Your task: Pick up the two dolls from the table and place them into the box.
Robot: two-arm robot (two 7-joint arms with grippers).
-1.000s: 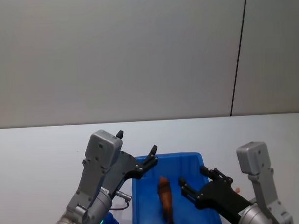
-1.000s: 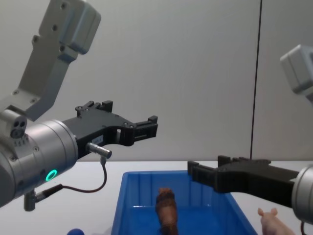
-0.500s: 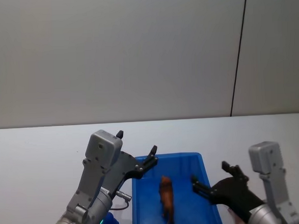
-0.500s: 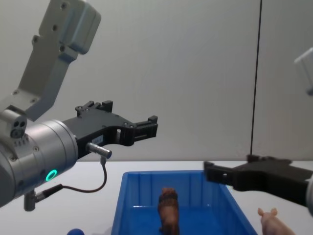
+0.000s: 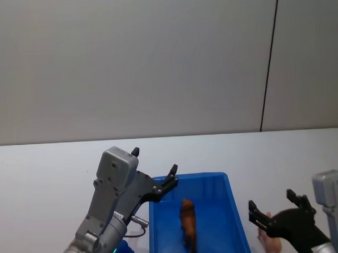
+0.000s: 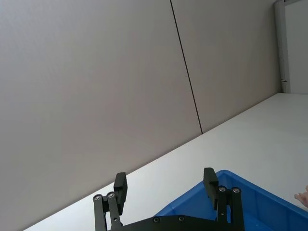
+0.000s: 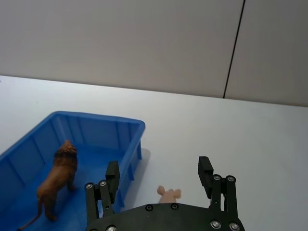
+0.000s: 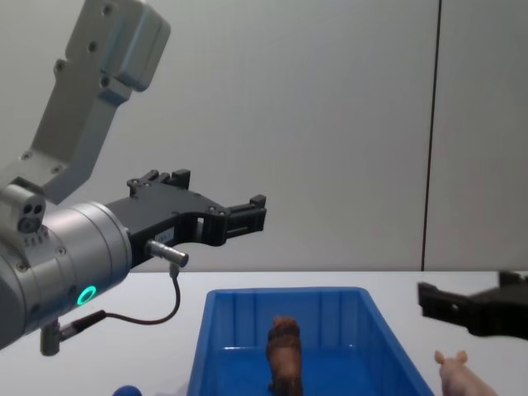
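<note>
The right claw [image 5: 271, 205] hovers wide open and empty just right of the box [image 5: 198, 176], above a small pink figure [image 5: 271, 245] on the tabletop [image 5: 48, 175]. The brown doll [image 5: 188, 220] stands inside the box to its left. The left claw [image 5: 154, 160], also open and empty, hangs over the box's far left corner, and the blue doll [image 5: 123, 251] lies outside the left wall.

one box [image 5: 234, 201]; one brown doll [image 5: 188, 221] inside it; one blue doll [image 5: 123, 250] at its 8 o'clock; one pink figure [image 5: 270, 244] at its 4 o'clock; two grippers: left gripper [image 5: 154, 161], right gripper [image 5: 271, 200]; one table [image 5: 48, 175].
</note>
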